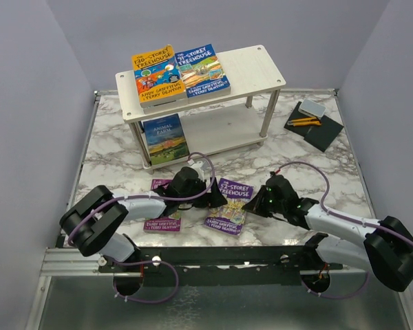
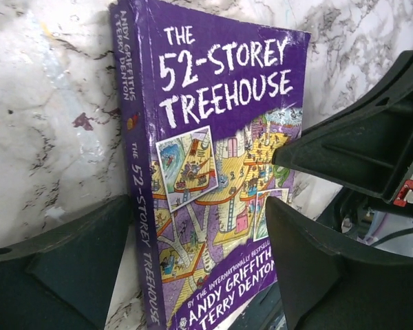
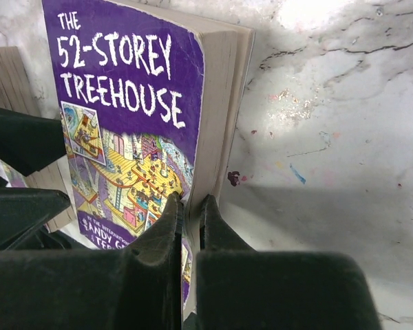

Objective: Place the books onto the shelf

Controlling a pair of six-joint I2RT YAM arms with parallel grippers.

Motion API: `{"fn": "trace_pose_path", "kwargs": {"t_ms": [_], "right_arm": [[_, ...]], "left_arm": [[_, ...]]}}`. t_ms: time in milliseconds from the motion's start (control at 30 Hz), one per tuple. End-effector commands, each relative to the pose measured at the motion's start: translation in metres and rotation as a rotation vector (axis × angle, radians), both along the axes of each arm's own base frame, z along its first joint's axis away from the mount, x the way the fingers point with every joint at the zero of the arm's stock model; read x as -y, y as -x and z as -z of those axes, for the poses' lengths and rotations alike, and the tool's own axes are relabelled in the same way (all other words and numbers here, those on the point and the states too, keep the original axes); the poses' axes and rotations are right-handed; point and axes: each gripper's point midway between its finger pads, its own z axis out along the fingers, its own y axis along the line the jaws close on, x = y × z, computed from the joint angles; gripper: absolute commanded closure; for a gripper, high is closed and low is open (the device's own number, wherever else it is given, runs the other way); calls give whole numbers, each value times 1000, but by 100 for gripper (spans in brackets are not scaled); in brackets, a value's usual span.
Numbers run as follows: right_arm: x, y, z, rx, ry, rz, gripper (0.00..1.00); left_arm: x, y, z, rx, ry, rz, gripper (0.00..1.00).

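Robotics laboratory work cell. Plain lilac-grey panels [image 1: 27,103] enclose a marble-patterned desk [image 1: 104,146]; a left arm [image 1: 117,213] and right arm [image 1: 344,230], trailing cables, are bolted to an aluminium rail [image 1: 62,265] at its near edge. Books [image 1: 155,79] and a shelf [image 1: 261,69] are the objects set out.

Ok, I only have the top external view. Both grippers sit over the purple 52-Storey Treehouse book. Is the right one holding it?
Observer: Right wrist view: the right gripper is shut, pinching what looks like the purple book's cover at its page-edge side.
Operator: And the left?
Observer: Left wrist view: the left gripper is open, one finger beyond the spine, the other over the cover.
Operator: Are they colliding?
Observer: No; that view shows a gap between the right gripper's tip and the left's nearer finger.
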Motion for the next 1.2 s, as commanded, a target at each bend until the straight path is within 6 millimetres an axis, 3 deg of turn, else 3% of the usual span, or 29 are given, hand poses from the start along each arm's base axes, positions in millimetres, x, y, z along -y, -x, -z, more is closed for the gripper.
{"fn": "trace_pose_path", "kwargs": {"t_ms": [0, 333, 600, 667, 733, 833, 1033, 1167], "right_arm": [[45, 50, 55, -216, 165, 35, 99], [54, 58, 66, -259, 185, 72, 99], [47, 52, 64, -249, 166, 59, 99], [44, 49, 64, -245, 161, 50, 99], [42, 47, 64, -243, 165, 45, 99], [40, 42, 60, -223, 158, 45, 100], [42, 31, 42, -155, 152, 70, 98], [40, 25, 28, -105, 133, 75, 82]], "left_arm": [[-6, 33, 31, -144, -5, 68, 21], [-4, 56, 47, -241, 59, 124, 36], [11, 61, 35, -271, 166, 171, 58], [15, 59, 30, -266, 187, 178, 62], [20, 58, 23, -263, 210, 189, 74], [24, 54, 13, -245, 235, 188, 99], [30, 40, -20, -188, 307, 166, 100], [34, 32, -57, -119, 375, 159, 100]]}}
